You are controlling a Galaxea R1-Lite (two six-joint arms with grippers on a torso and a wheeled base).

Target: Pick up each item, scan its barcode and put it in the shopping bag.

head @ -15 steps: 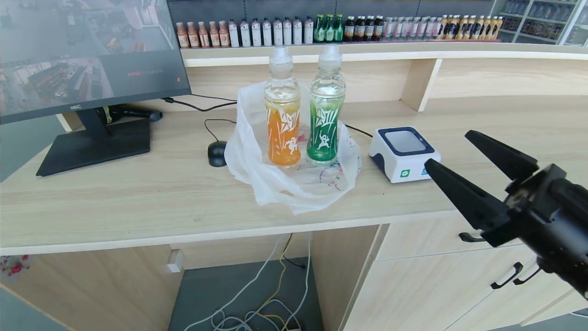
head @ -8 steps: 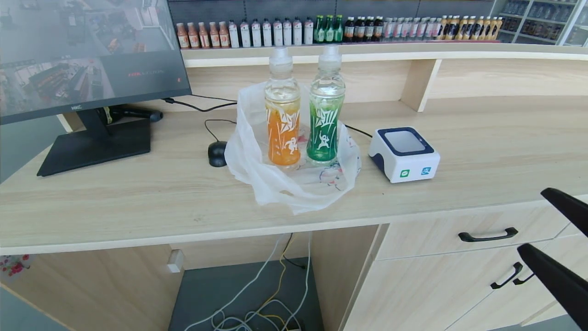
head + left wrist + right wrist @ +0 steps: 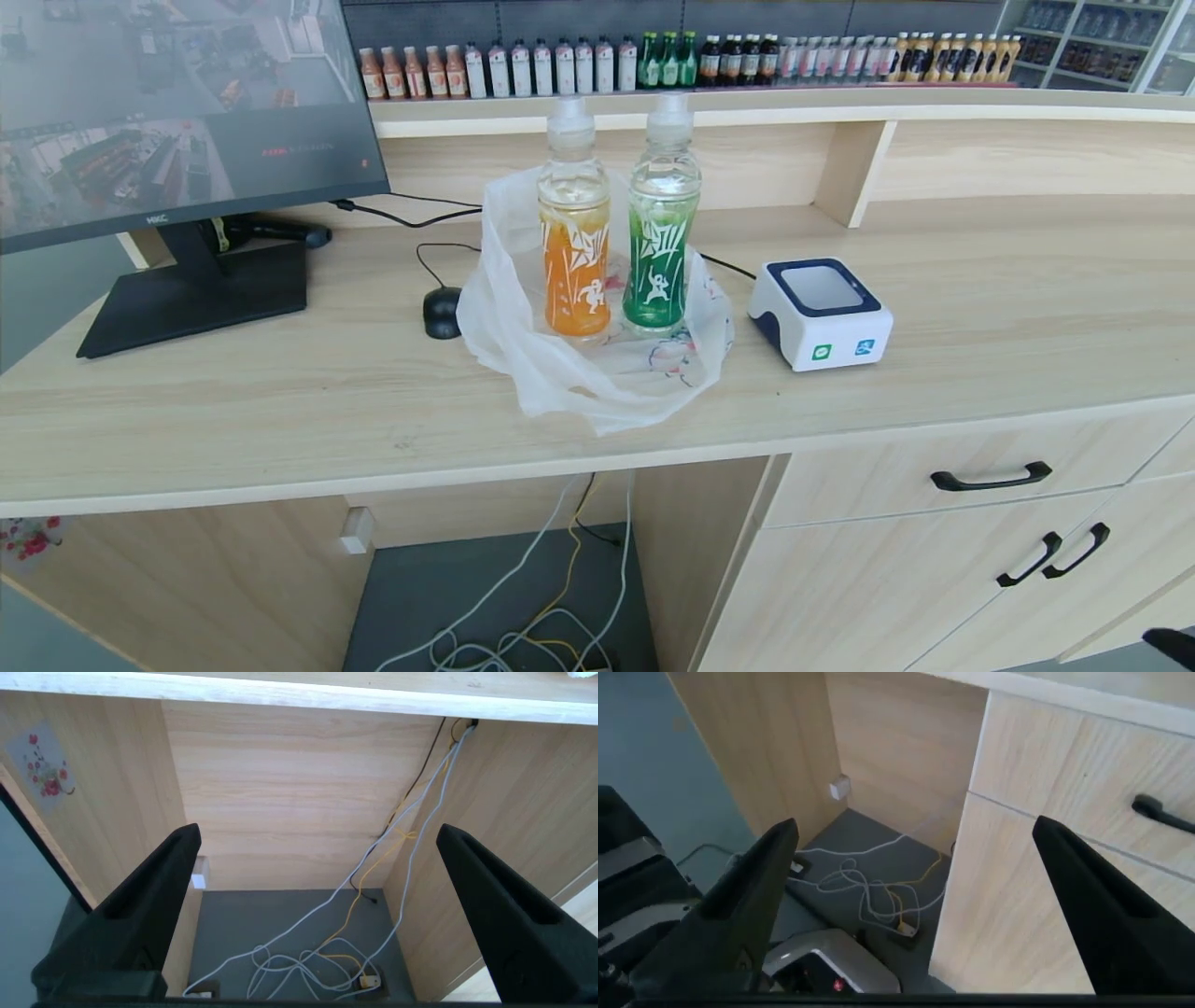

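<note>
Head view: the light wood counter (image 3: 980,280) carries a crumpled white plastic shopping bag (image 3: 560,383) midway along its length, with the bag's loose skirt lying close to the front edge. Two items stand upright inside the opened bag, just beside one another: a clear plastic bottle with an orange label (image 3: 575,271) on the side toward the counter's left end, and a clear plastic bottle with a green label (image 3: 661,271) on the side toward the right end (both capped with pale tops). A white box-shaped barcode scanner with a navy-framed window (image 3: 820,317) sits just beside the bag toward the right end, apart from it. A black computer mouse (image 3: 441,313) lies just beside the bag on the opposite side. A black flat-screen monitor (image 3: 177,103) on a stand occupies the left end. A row of assorted drink bottles (image 3: 691,61) lines the raised ledge along the back edge. Left wrist view: the left gripper (image 3: 318,835) hangs below counter level facing the open recess, its black fingers spread wide with nothing between them. Loose white and yellow cables (image 3: 374,905) trail down to the grey floor. Right wrist view: the right gripper (image 3: 915,826) is likewise spread wide and empty, facing a light wood drawer front with a black handle (image 3: 1162,812).
</note>
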